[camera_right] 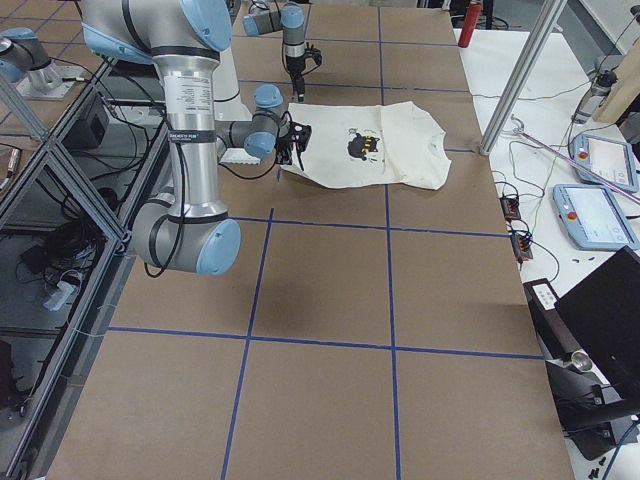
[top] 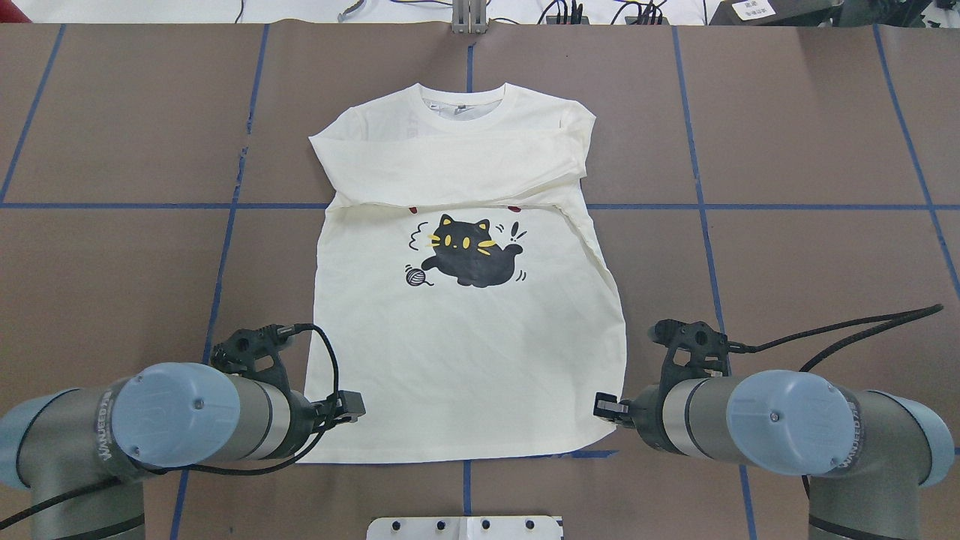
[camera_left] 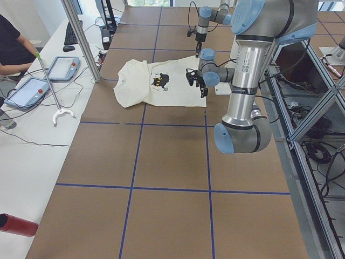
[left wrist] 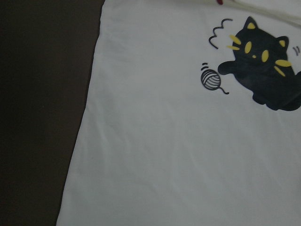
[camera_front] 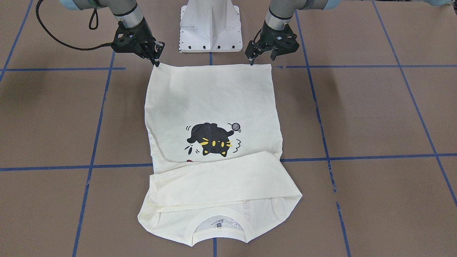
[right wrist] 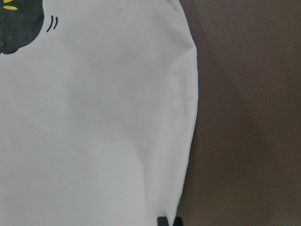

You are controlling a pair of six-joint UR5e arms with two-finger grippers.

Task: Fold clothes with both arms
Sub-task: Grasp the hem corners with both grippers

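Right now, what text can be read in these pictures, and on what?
Nothing reads clearly.
Ring lettering on left arm and right arm: too blurred.
Red lettering on shirt: covered by sleeve, only tips show.
Neck label: too small.
White tag beyond table: too small.

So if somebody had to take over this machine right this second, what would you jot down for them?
Left gripper: open above one bottom-hem corner of the shirt. It has not pinched the cloth.
Right gripper: closed on the other hem corner.
Shirt: flat on the table, cat print up, collar on the far side from the robot.
Done: the sleeves are folded across the chest.
Left: grip the corner at the left gripper, then probably carry the hem up toward the collar and flatten the fold.
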